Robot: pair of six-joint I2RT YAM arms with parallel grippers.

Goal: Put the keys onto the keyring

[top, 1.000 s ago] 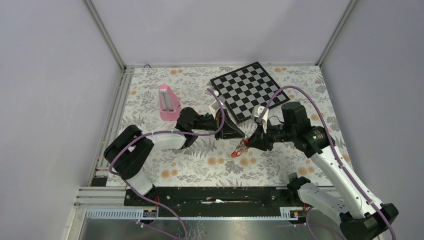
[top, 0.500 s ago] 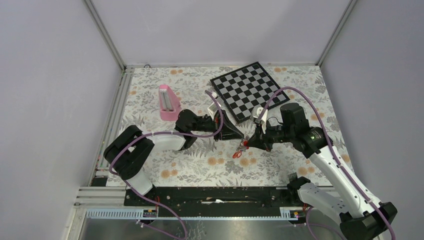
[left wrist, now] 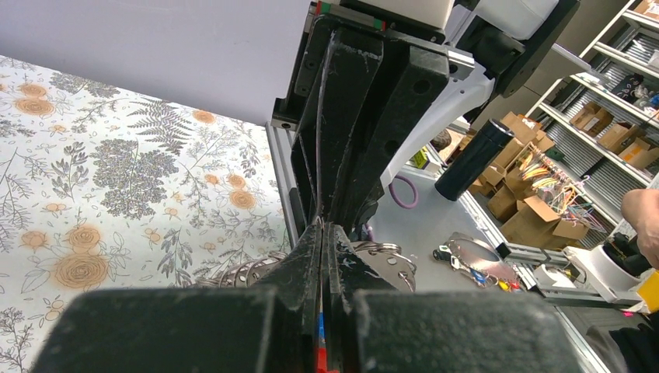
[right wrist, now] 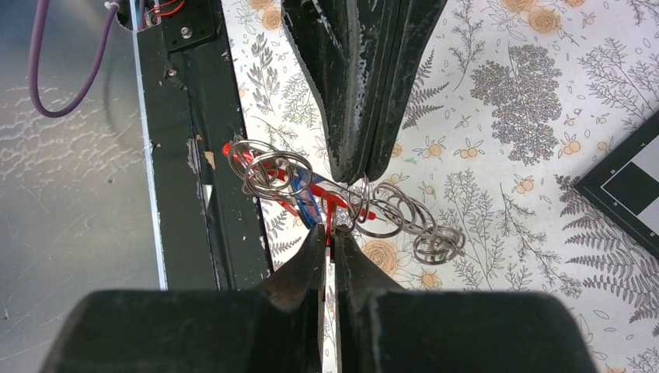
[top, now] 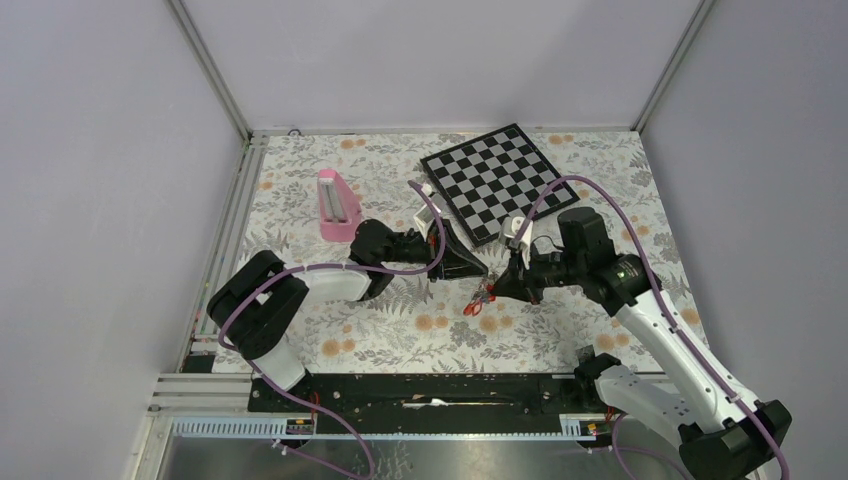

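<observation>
The keyring (right wrist: 242, 158), a long loop with a red side, hangs between my two grippers well above the flowered cloth, strung with several metal rings (right wrist: 406, 224) and a blue key tag (right wrist: 311, 206). In the top view the bunch is a small red cluster (top: 479, 298). My left gripper (top: 483, 271) (left wrist: 322, 227) is shut, its fingers (right wrist: 351, 93) pinching the bunch where a ring crosses the red bar. My right gripper (top: 496, 287) (right wrist: 330, 233) faces it from the right, shut on a thin red tag standing on edge. The key blades are hidden among the rings.
A chessboard (top: 497, 180) lies behind the grippers at the back right. A pink block (top: 337, 205) lies at the back left. The black rail (right wrist: 194, 155) at the table's near edge runs well in front of the bunch.
My right gripper has closed from partly open onto the red tag. The left arm holds its place, still shut.
</observation>
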